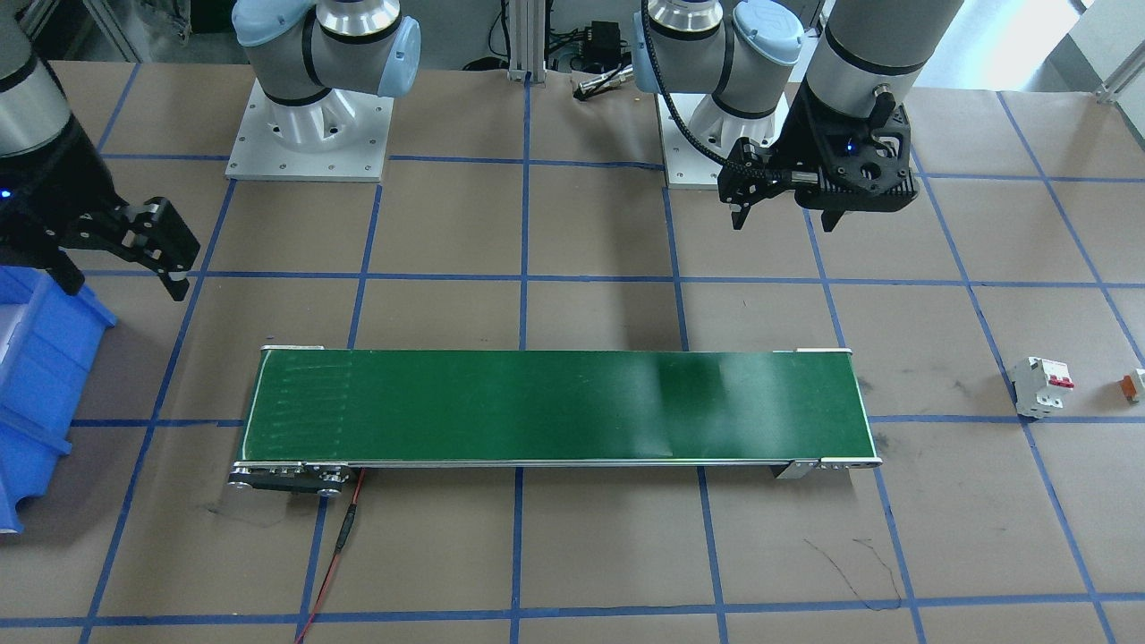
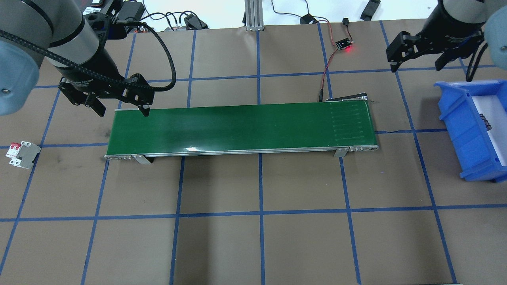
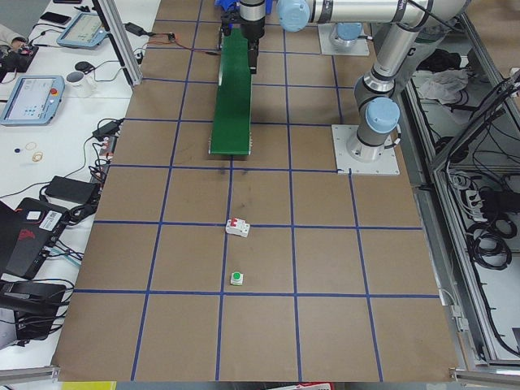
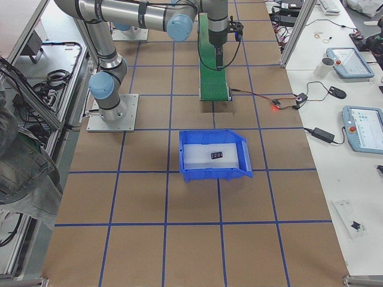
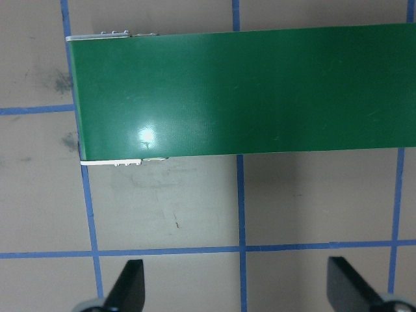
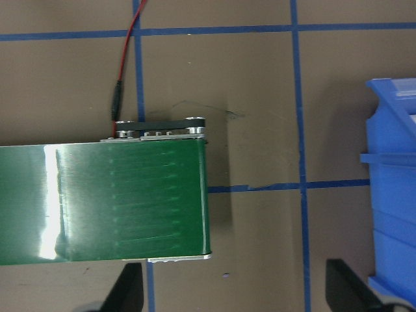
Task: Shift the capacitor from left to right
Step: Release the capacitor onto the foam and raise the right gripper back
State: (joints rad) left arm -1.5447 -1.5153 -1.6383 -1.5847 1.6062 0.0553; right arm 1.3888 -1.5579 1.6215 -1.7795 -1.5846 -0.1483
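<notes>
Capacitor [image 4: 216,155] seemingly lies in right bin [image 2: 463,130]; left end effector [image 2: 123,111] and right end effector [image 2: 416,65] spread, empty; left could mistakenly seize breaker [image 2: 23,154].

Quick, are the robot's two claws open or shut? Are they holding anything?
Left gripper: open, holding nothing.
Right gripper: open, holding nothing.

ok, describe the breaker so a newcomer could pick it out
Find the long green conveyor belt. Past its end on the robot's left side sits a white boxy breaker, with a tiny part further out. The breaker is the bigger of the two and carries red switches.
</notes>
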